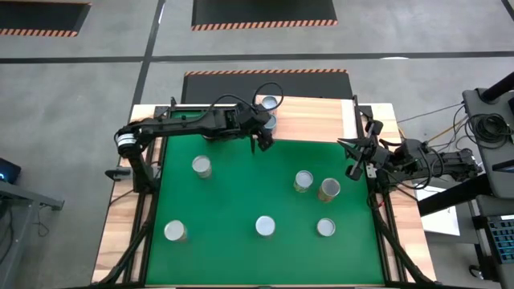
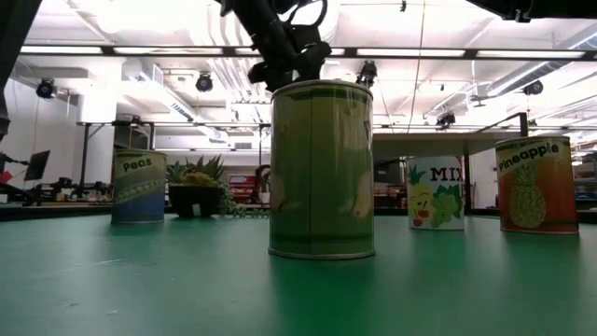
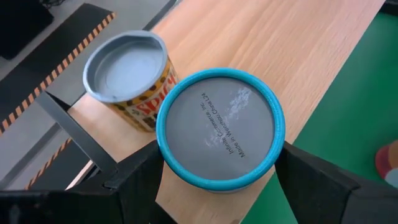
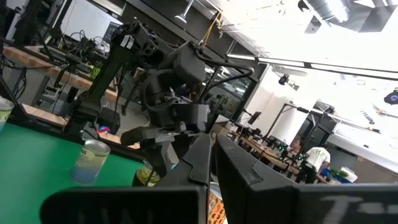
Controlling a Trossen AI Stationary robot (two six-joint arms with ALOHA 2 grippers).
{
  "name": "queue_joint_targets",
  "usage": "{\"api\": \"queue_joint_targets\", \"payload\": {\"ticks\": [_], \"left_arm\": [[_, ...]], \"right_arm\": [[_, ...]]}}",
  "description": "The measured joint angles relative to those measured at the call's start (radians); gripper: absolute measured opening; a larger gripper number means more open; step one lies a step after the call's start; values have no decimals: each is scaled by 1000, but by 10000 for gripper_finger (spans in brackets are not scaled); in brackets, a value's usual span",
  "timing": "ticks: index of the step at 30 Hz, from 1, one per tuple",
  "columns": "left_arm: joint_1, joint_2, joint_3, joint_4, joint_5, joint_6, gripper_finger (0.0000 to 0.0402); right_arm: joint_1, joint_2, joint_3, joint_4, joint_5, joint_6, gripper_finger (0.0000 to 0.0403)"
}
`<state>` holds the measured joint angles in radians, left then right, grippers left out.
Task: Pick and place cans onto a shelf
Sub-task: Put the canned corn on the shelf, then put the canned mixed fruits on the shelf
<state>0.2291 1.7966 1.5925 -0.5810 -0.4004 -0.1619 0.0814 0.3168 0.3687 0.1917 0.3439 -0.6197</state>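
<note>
Two cans stand on the light-wood shelf (image 1: 309, 118) at the table's far edge: a yellow-labelled one (image 3: 127, 71) and a blue-rimmed one (image 3: 219, 127) near the shelf's near edge. My left gripper (image 1: 262, 138) reaches over the shelf's near edge and is part open around the blue-rimmed can (image 1: 267, 121). Several more cans stand upright on the green mat (image 1: 233, 201), among them one (image 1: 201, 166) at the left and a pair (image 1: 303, 181) at the right. My right gripper (image 1: 356, 157) is shut and empty at the mat's right edge. My left gripper straddles the blue-rimmed can at its side wall just under the rim (image 3: 163, 155), one finger (image 3: 140, 171) on each side. The fingers come from the table's left side, slanting down. The can is upright, its base on the shelf's wood (image 3: 292, 56).
In the low view a tall green-labelled can (image 2: 322, 168) stands nearest, with a Peas can (image 2: 138, 187), a potted plant (image 2: 196, 187), a MIX can (image 2: 436, 191) and a Pineapple can (image 2: 534, 184) behind. The shelf has bare wood to the right of its two cans.
</note>
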Motion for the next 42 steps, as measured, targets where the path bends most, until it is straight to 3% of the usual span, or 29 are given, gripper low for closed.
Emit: {"api": "queue_joint_targets", "payload": {"ticks": [23,29,33,37,42], "left_arm": [[-3,28,-3,21,0,16,311],[-15,14,33,-20,0,83,311],[-30,9,106,-145,-1,208,311],[-37,7,133,-305,-7,385,287],[-23,16,125,-307,-8,416,200]], "right_arm": [[0,-1,0,-6,27,-1,13],[0,-1,0,-7,27,-1,13],[0,-1,0,-7,27,-1,13],[0,-1,0,-7,27,-1,13],[0,-1,0,-7,27,-1,13]]}}
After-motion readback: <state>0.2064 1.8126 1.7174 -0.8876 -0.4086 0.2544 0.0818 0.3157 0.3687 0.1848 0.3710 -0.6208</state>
